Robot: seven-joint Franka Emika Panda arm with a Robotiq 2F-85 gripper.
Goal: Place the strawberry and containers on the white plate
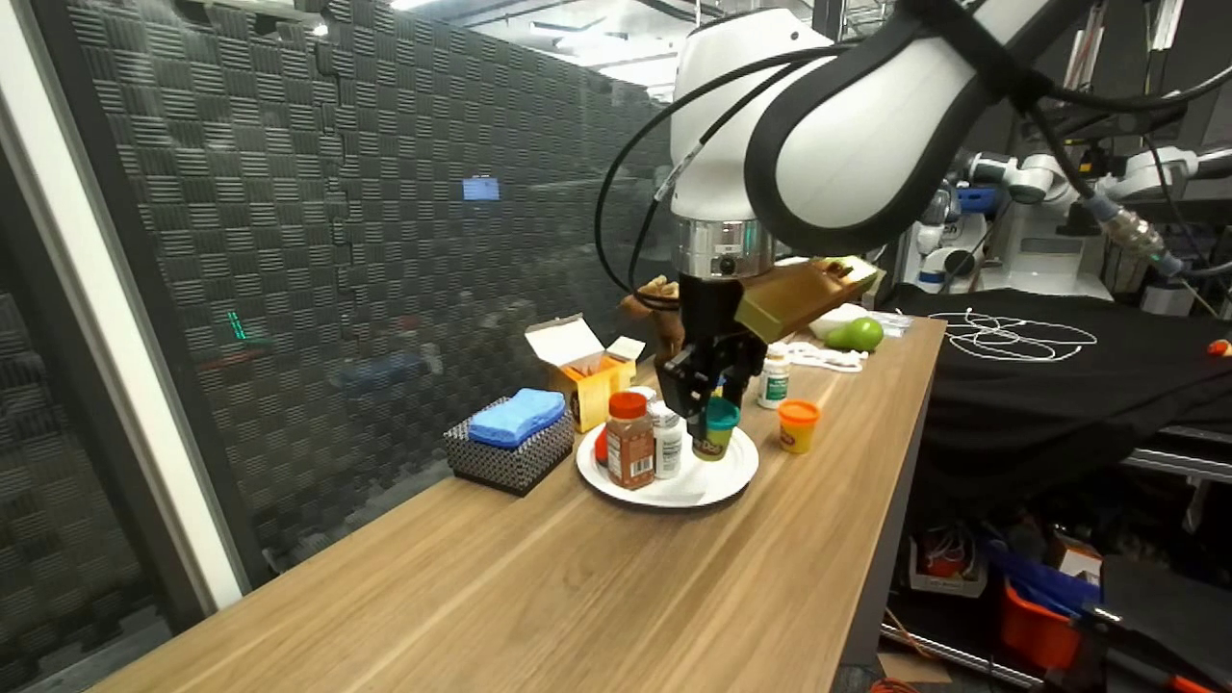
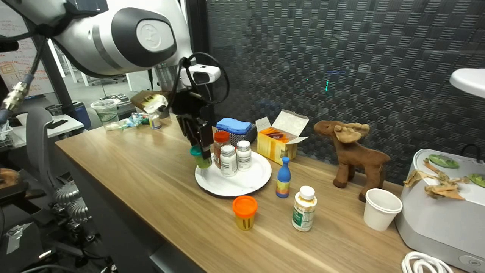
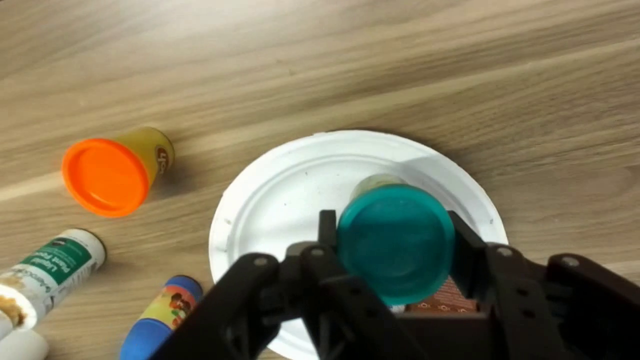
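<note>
The gripper (image 3: 391,235) has its two fingers against opposite sides of the teal-lidded tub (image 2: 204,163) and appears to hold it, so the jaws stand only as far apart as the tub is wide. The tub is over the white plate (image 2: 248,182), toward one edge of it; whether its base already touches the plate, one cannot tell. Upright on the plate stand the brown bottle (image 1: 630,452) with its red-orange cap, a white bottle (image 2: 229,163) and a second white bottle (image 2: 244,156). Behind the brown bottle a red shape shows, mostly hidden, which is probably the strawberry (image 1: 601,446). Therefore the step in hand is, most likely, the setting down of this tub. The next move calls for making sure that it rests flat, then parting the fingers slowly and rising straight up, because one finger is near the brown bottle and could push it. After this, some work may be left: the orange-lidded tub (image 2: 244,212), the green-labelled bottle (image 2: 303,212) and the blue bottle (image 2: 283,182) stand on the table (image 1: 597,587), outside the plate, and whether the task means all of them is not certain.
</note>
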